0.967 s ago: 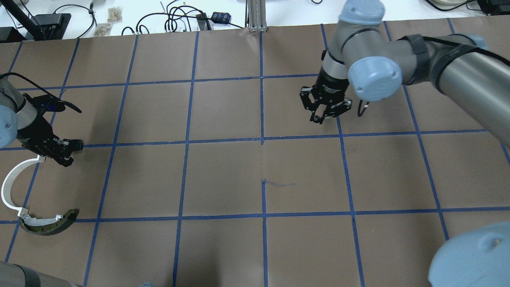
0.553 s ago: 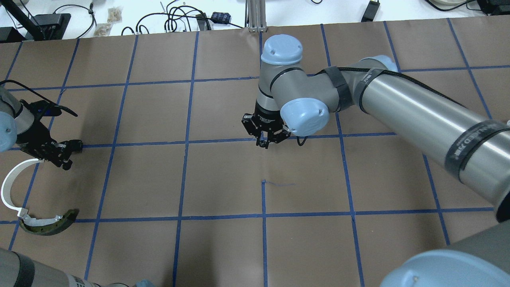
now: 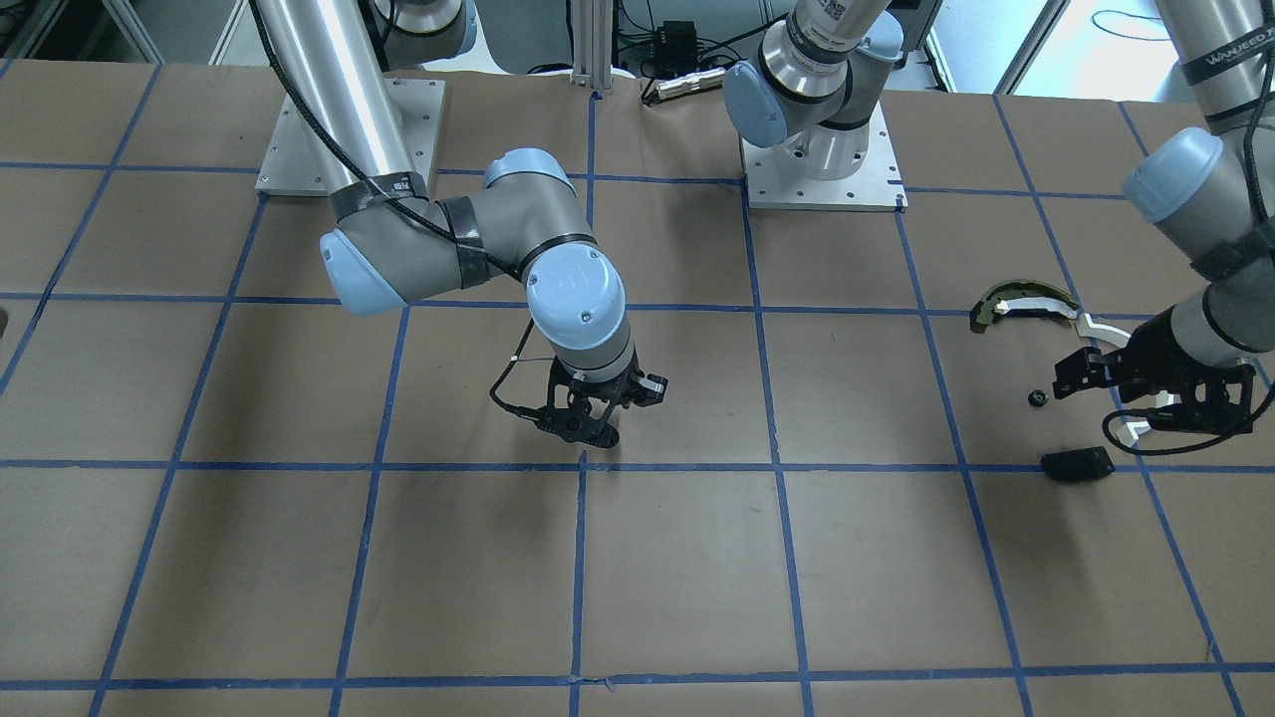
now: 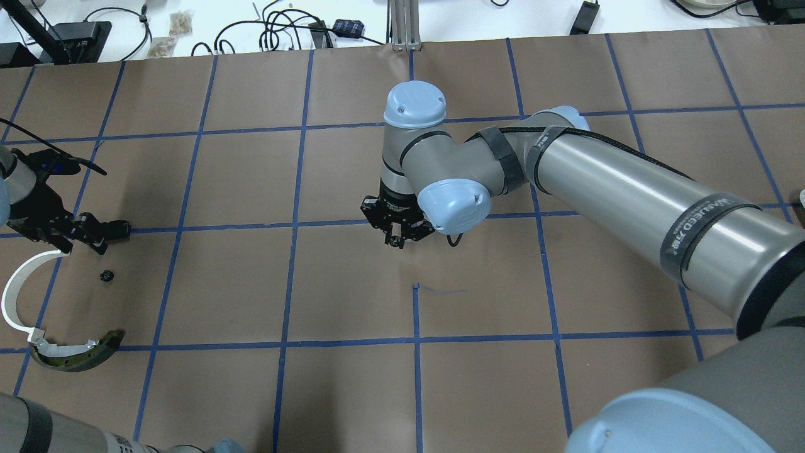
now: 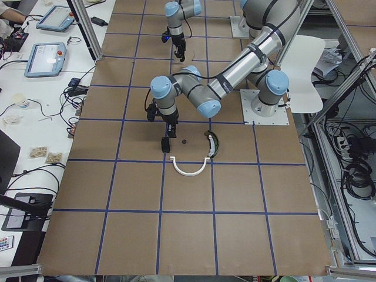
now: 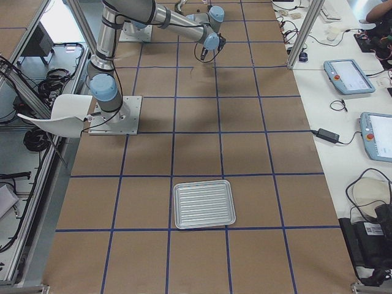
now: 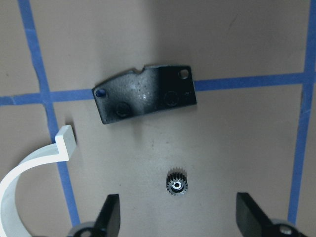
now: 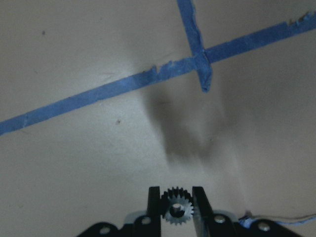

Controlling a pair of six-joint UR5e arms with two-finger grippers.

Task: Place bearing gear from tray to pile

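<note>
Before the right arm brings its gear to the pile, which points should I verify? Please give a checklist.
1. Held gear clamped in right gripper: ok.
2. Left gripper open: ok.
3. Loose gear lying on table beside black plate, not touching: ok.
4. Drop area by white strip free: not ok, left gripper hovers there.
5. Grip firmness: cannot tell.
</note>
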